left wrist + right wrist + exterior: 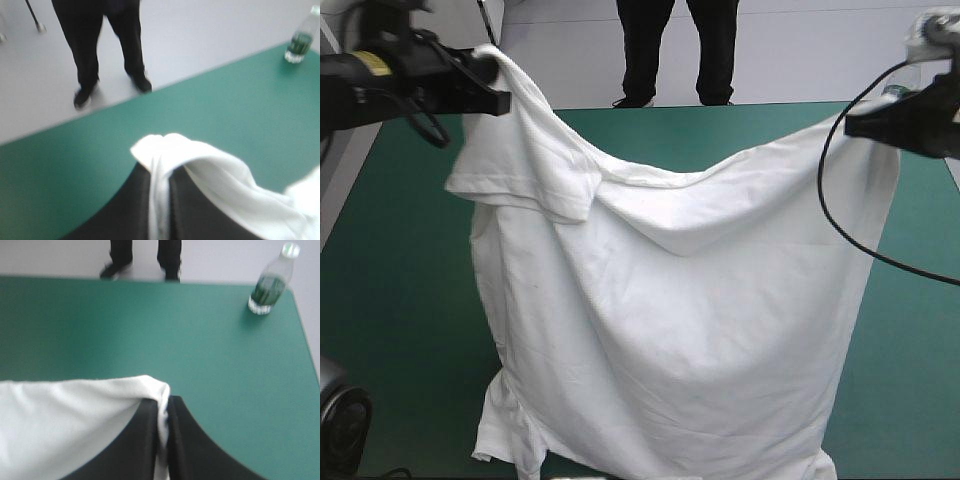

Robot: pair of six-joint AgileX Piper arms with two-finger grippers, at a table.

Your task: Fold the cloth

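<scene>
- Nearest, at 6 o'clock on the table, the lower edge of the white T-shirt [700,330] reaches down by the near edge. I cannot tell whether it rests on the teal-green cover [400,300].
- Above that, the cloth hangs as one broad sheet over the middle of the table. Lifting it this way probably lets its own weight pull the creases out before it is laid flat for folding.
- At 10 o'clock the left gripper [495,75] has its black fingers all but closed, pinching an upper corner. A short sleeve [530,185] flops just below.
- At 2 o'clock the right gripper [855,125] is likewise nearly closed, clamped on the opposite upper corner.
- The two grippers are well apart and about level, yet the top edge sags between them. Judging by this, more spread would be needed for a clean lay-down.
- Farthest, at 1 o'clock near the far right corner, a bottle [269,282] stands upright, well apart from the cloth and unlikely to interfere.
</scene>
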